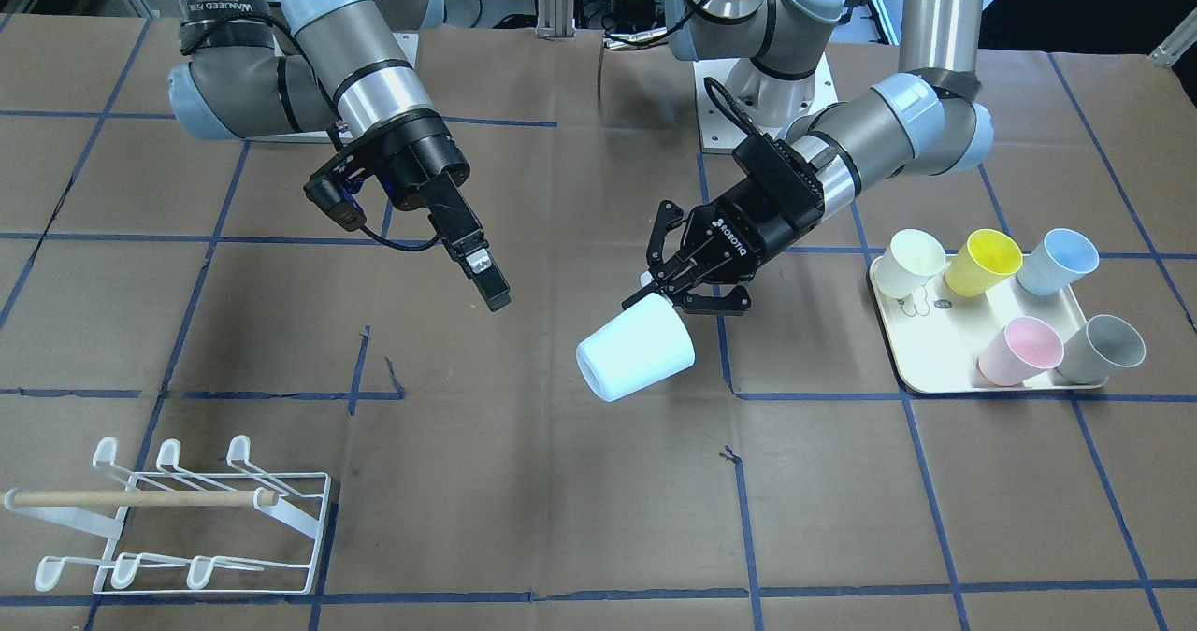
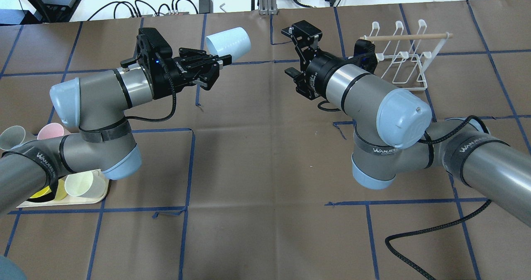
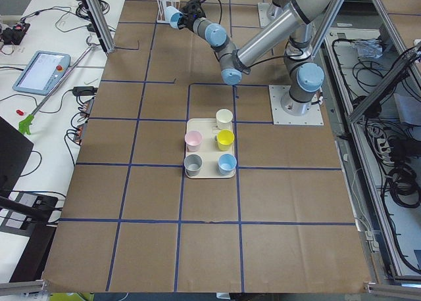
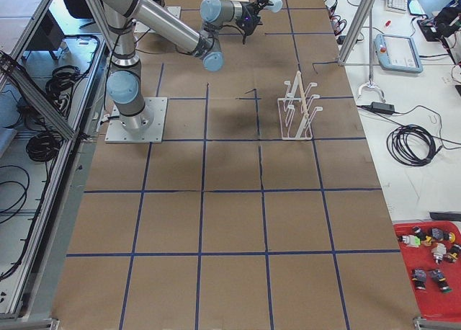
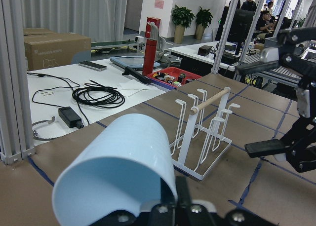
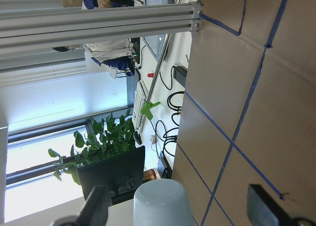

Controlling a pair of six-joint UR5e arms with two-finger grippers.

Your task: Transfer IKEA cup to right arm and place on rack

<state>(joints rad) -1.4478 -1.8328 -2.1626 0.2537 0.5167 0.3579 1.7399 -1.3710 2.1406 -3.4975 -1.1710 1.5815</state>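
Note:
A pale blue IKEA cup (image 1: pixel 636 351) hangs on its side above the table's middle, with my left gripper (image 1: pixel 655 285) shut on its edge. The overhead view shows the same cup (image 2: pixel 228 43) and left gripper (image 2: pixel 222 62). The right arm's gripper (image 1: pixel 491 290) hovers a short way off, apart from the cup, and points toward it. It is open: in the right wrist view its fingers (image 6: pixel 96 206) stand wide apart with the cup (image 6: pixel 163 204) seen between them. The white wire rack (image 1: pixel 178 519) with its wooden dowel stands on the table near the right arm.
A cream tray (image 1: pixel 935 383) on the left arm's side holds several cups in cream, yellow, blue, pink and grey. Brown paper with blue tape lines covers the table. Cables and benches lie beyond the far edge.

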